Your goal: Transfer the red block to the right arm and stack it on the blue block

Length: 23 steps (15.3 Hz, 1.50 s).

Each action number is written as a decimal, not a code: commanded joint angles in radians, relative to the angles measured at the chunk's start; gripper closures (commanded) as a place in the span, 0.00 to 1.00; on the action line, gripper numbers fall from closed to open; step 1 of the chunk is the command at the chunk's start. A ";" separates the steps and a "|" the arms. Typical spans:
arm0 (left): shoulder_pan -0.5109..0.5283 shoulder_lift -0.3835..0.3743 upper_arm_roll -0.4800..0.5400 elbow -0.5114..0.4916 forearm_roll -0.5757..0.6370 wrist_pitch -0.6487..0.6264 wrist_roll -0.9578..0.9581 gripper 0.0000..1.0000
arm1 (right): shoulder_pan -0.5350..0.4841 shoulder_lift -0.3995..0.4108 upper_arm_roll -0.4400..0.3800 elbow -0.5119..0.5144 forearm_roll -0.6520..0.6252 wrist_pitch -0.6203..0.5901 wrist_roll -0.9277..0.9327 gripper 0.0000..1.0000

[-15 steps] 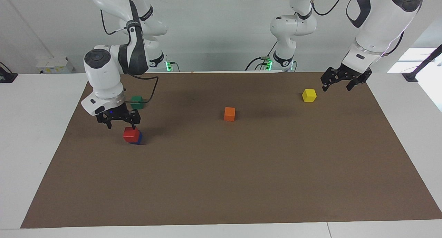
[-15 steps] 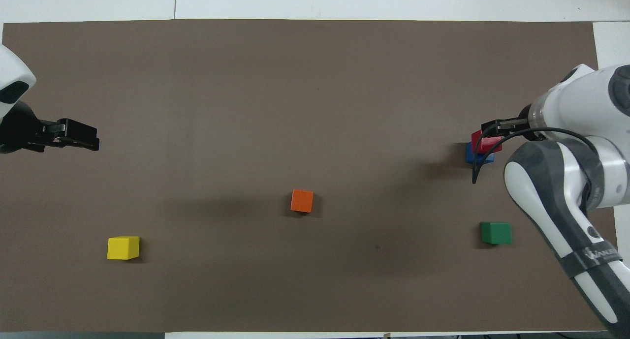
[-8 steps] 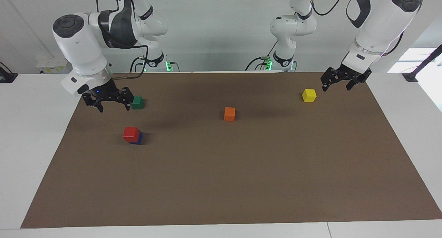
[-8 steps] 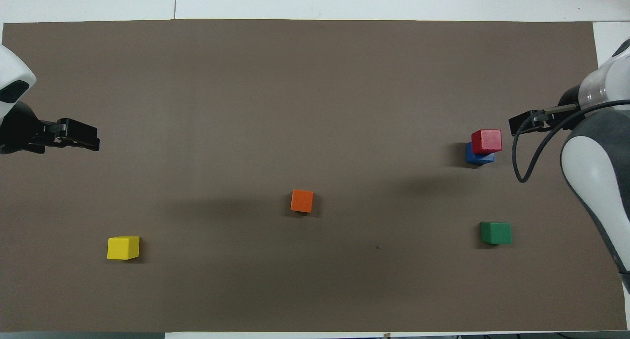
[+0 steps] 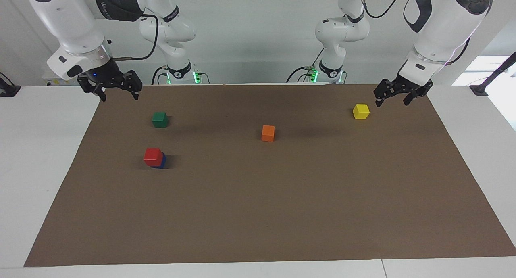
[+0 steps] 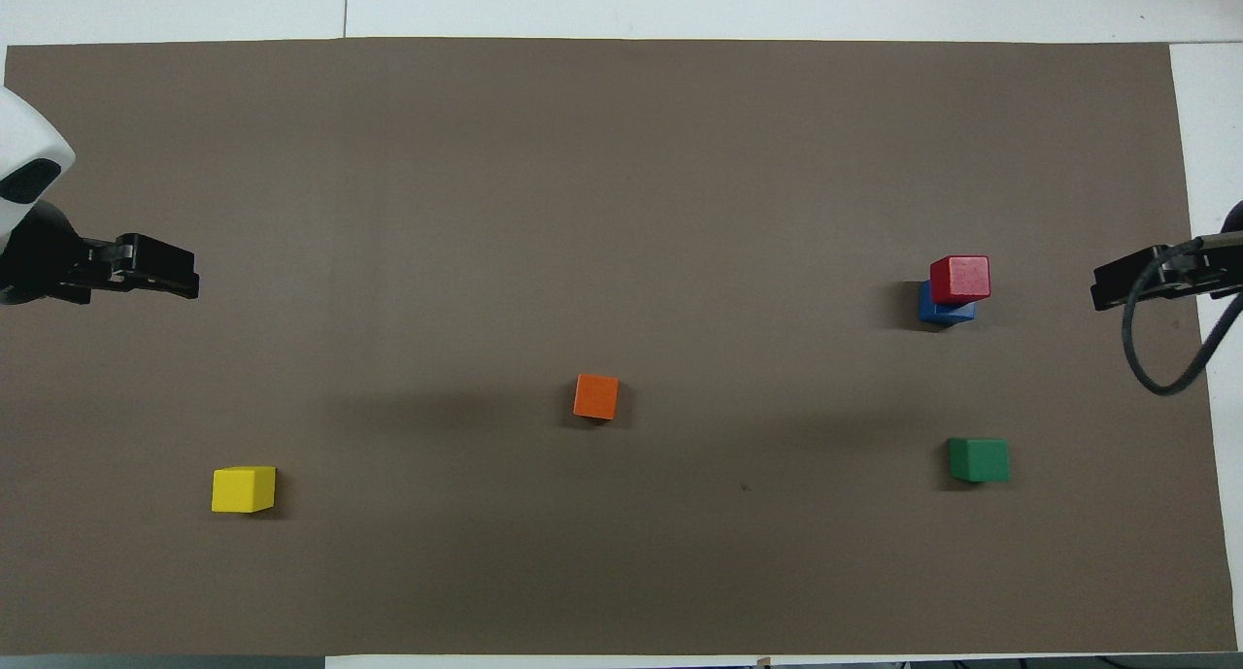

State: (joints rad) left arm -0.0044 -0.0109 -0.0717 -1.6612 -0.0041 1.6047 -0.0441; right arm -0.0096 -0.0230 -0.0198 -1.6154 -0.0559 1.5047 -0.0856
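While I watch both views, I see the red block [image 5: 153, 157] sitting on the blue block [image 5: 161, 161], a bit offset, so one blue edge shows under it. This stack is toward the right arm's end of the brown mat [image 5: 282, 213].

The right gripper [image 5: 117, 91] is up in the air over the mat's edge at its own arm's end, well apart from the stack. Its fingers [image 5: 136, 93] are spread wide w/ nothing between them.

The left gripper [image 5: 392, 99] hangs over the mat edge at the other end, well apart from the yellow block [image 5: 361, 111]; this arm waits. Its fingers [image 5: 378, 102] are also spread, holding nothing.

Approx. between the two grippers, the orange block [image 5: 268, 133] lies near mat centre. The green block [image 5: 160, 119] lies nearer to the robots than the stack, apart from the right fingers.
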 commanded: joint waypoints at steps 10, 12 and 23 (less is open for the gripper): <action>-0.002 -0.015 0.006 -0.008 0.009 -0.015 -0.016 0.00 | 0.099 -0.012 -0.149 -0.001 0.053 -0.004 -0.080 0.00; -0.002 -0.015 0.006 -0.008 0.009 -0.015 -0.016 0.00 | 0.105 -0.014 -0.149 -0.001 0.050 -0.006 -0.076 0.00; -0.002 -0.015 0.006 -0.008 0.009 -0.015 -0.016 0.00 | 0.102 -0.017 -0.149 -0.014 0.034 0.042 -0.068 0.00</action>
State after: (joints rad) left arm -0.0043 -0.0112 -0.0683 -1.6612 -0.0041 1.6032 -0.0471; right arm 0.1011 -0.0325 -0.1696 -1.6197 -0.0242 1.5334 -0.1389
